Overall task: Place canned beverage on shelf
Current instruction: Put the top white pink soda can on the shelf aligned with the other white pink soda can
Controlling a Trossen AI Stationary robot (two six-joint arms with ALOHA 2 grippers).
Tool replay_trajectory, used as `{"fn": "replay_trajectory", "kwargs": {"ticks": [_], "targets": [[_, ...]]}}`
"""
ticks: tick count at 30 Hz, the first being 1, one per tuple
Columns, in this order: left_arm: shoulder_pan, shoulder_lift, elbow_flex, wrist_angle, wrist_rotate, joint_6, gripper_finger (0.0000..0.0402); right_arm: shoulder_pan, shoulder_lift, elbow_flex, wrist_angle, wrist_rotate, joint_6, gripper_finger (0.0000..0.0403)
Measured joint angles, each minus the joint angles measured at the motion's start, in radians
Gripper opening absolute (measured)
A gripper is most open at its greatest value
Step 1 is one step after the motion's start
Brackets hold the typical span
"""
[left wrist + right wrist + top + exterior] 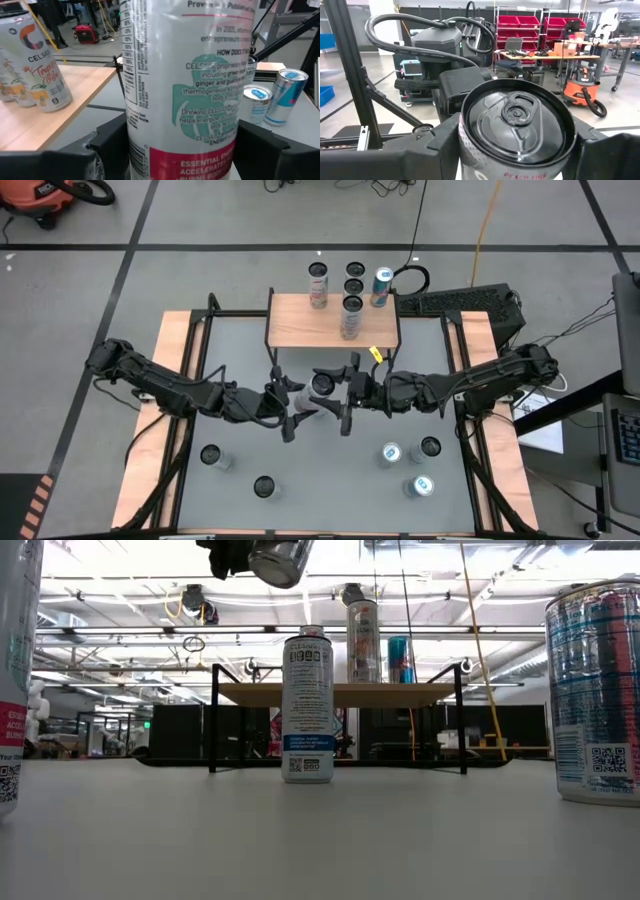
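gripping one can (pixel 322 386) together, left gripper (pixel 296 408) and right gripper (pixel 345 392) midair.

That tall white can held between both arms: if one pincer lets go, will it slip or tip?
The tall white can looks smooth and glossy, so likely slippery in the left pincer. It is tall and narrow, so probably tippy once stood down. The unopened tab suggests it is full, fairly heavy.
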Motion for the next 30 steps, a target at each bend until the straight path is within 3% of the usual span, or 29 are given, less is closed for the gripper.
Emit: {"fn": "replay_trajectory", "kwargs": {"ticks": [7, 14, 17, 23, 30], "targets": [[-0.001, 0.0, 0.0, -0.001, 0.005, 0.004, 0.0249, 0.0, 0.0, 0.0, 0.0, -0.003, 0.0, 0.0212], [-0.001, -0.007, -0.001, -0.017, 0.015, 0.01, 0.0245, 0.0, -0.001, 0.0, -0.03, -0.042, 0.006, 0.0232], [-0.001, -0.028, -0.002, -0.021, 0.081, 0.007, 0.0245, 0.01, -0.008, 0.002, -0.051, -0.098, 0.014, 0.025], [-0.003, -0.072, -0.002, -0.01, 0.227, 0.013, 0.0245, 0.051, -0.025, 0.002, -0.151, -0.104, -0.004, 0.0283], [-0.003, -0.089, -0.002, 0.068, 0.477, 0.142, 0.0245, 0.103, 0.018, -0.02, -0.179, -0.105, 0.047, 0.029]]}}
